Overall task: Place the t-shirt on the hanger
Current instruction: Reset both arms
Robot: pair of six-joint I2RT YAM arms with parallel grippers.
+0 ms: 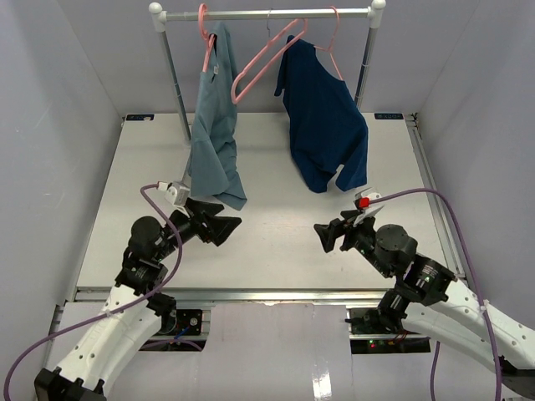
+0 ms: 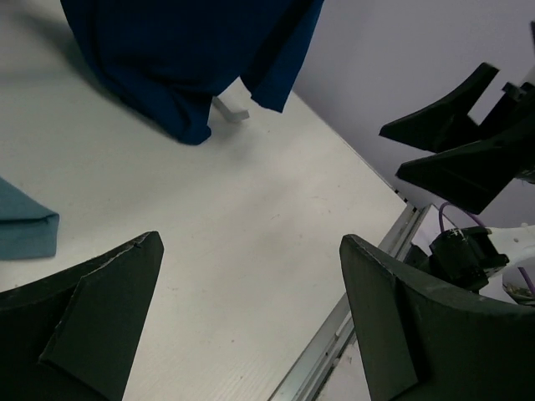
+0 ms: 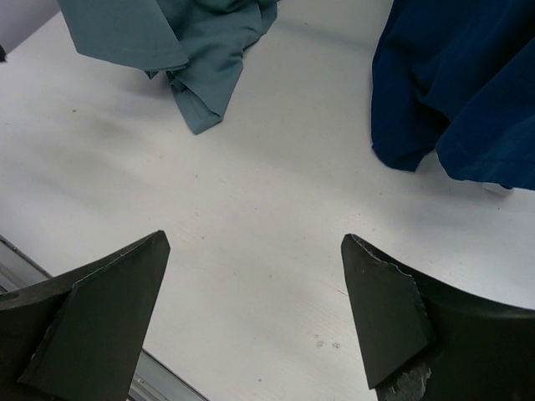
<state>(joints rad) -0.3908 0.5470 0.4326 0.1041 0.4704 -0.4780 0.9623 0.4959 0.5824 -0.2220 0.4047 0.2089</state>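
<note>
The slate blue-grey t-shirt (image 1: 213, 125) hangs in a narrow bunch from a pink hanger (image 1: 206, 38) at the left end of the rail. Its bottom hem hangs free above the table (image 1: 276, 242). My left gripper (image 1: 231, 230) hovers just in front of that hem, open, with nothing between its fingers. My right gripper (image 1: 322, 238) faces it from the right, also open and holding nothing. The left wrist view shows a corner of the t-shirt (image 2: 25, 227) beyond the left gripper (image 2: 251, 241). In the right wrist view the t-shirt (image 3: 196, 50) lies ahead of the right gripper (image 3: 255, 239).
A bare pink hanger (image 1: 267, 63) hangs tilted mid-rail. A dark navy shirt (image 1: 324, 129) hangs on another pink hanger at the right, its hem hanging above the table. The rack's posts (image 1: 174, 79) stand at the back, and a metal rail (image 1: 251, 294) runs along the near table edge.
</note>
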